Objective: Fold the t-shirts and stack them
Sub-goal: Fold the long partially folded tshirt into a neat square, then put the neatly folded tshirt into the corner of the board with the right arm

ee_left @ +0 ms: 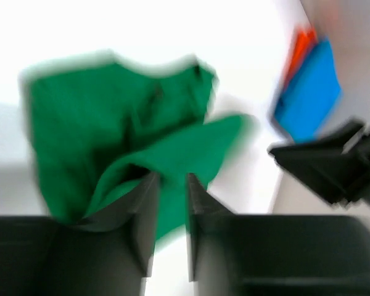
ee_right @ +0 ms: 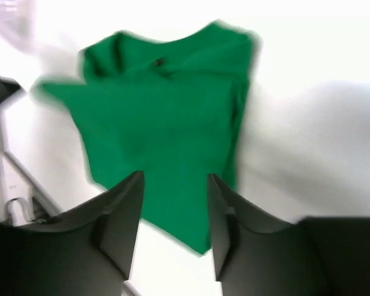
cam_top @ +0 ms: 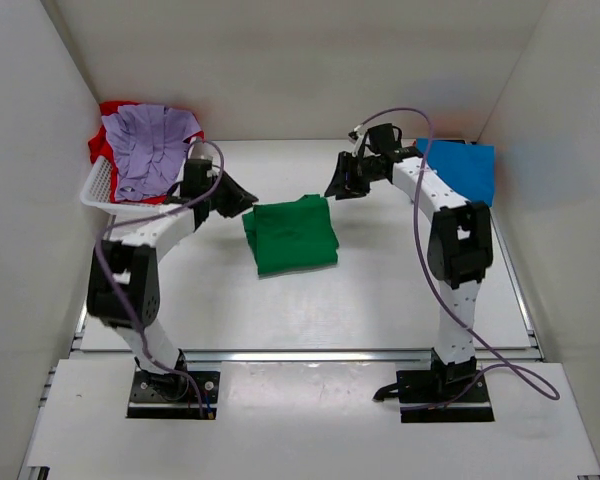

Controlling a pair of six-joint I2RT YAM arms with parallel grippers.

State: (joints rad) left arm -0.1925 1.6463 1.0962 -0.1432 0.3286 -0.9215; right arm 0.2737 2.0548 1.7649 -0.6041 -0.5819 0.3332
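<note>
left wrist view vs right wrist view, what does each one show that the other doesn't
Only the left wrist view: a folded bright blue t-shirt off to the right, with a red-orange cloth edge showing behind it.
Only the right wrist view: a pale strip at lower left, too blurred to identify.
Both: the bright green t-shirt lying on the white table, blurred. Each view has its own gripper at the bottom, the left gripper narrowly open and the right gripper about the same.
</note>
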